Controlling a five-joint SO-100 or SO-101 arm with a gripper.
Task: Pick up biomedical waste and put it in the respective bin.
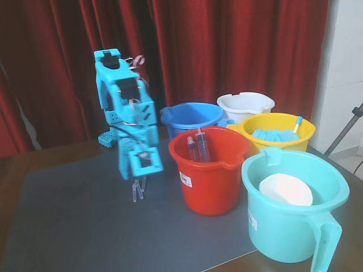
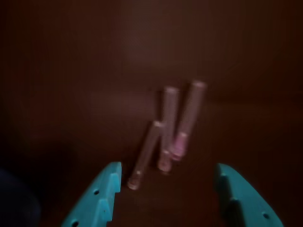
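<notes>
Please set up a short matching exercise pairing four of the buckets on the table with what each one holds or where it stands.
Things:
1. red bucket
2. yellow bucket
3. teal bucket
4. white bucket

Matches:
A. farthest back, by the curtain
B. holds a white dish
C. holds syringes standing upright
D. holds light blue material

Pairs: 1-C, 2-D, 3-B, 4-A
</notes>
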